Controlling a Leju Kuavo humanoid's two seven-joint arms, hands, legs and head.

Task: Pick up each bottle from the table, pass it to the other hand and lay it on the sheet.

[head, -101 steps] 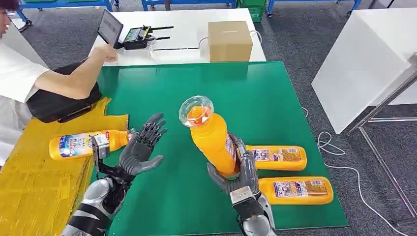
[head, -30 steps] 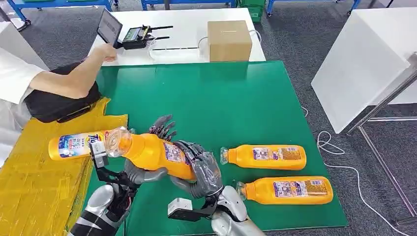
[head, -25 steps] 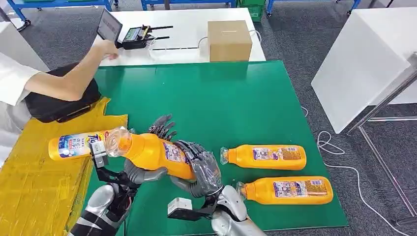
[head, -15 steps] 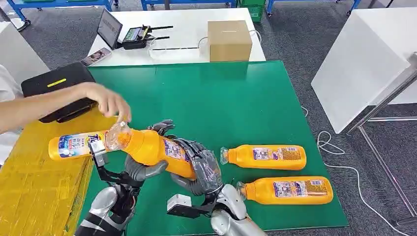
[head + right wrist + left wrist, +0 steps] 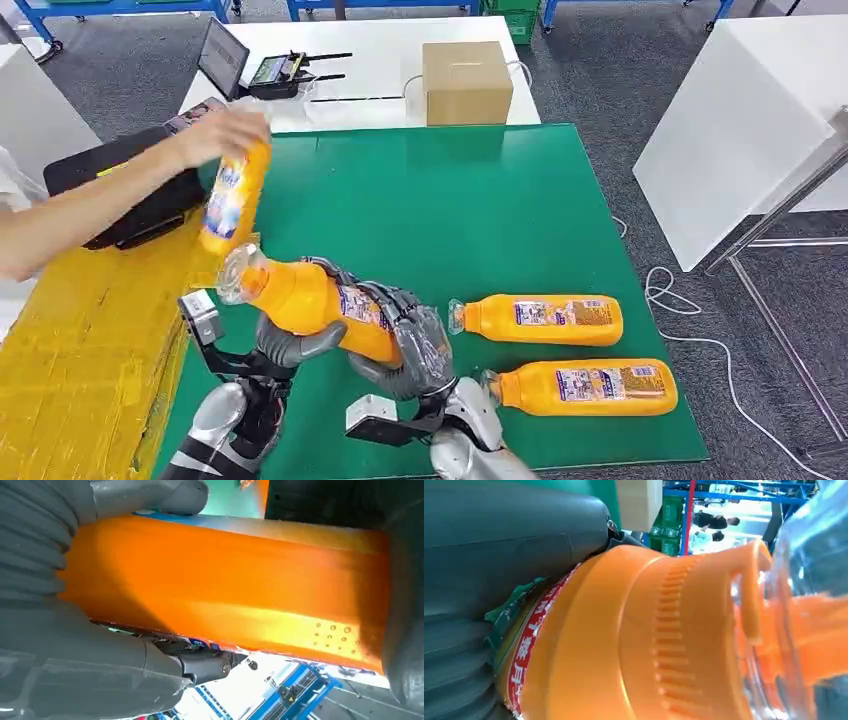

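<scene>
We look down from the robot's head onto a green table mat [image 5: 480, 190], with a yellow sheet [image 5: 80, 370] lying along its left edge. Both robot hands meet in front of us around one orange bottle [image 5: 315, 305], held above the mat and tilted, its clear cap pointing toward the sheet. The right hand [image 5: 410, 345] wraps the bottle's lower body, fingers curled over the label, while the left hand [image 5: 290, 340] cups it from underneath near the shoulder, thumb and fingers closed on it (the close wrist views show orange plastic pressed against grey fingers). We judge this to be the middle of a handover, with neither hand letting go yet. Two more orange bottles lie on their sides on the mat to the right, the farther bottle [image 5: 540, 320] and the nearer bottle [image 5: 585, 387], both waiting to be picked up. At upper left, a person's hand [image 5: 215, 130] lifts another orange bottle [image 5: 232, 205] above the sheet.
</scene>
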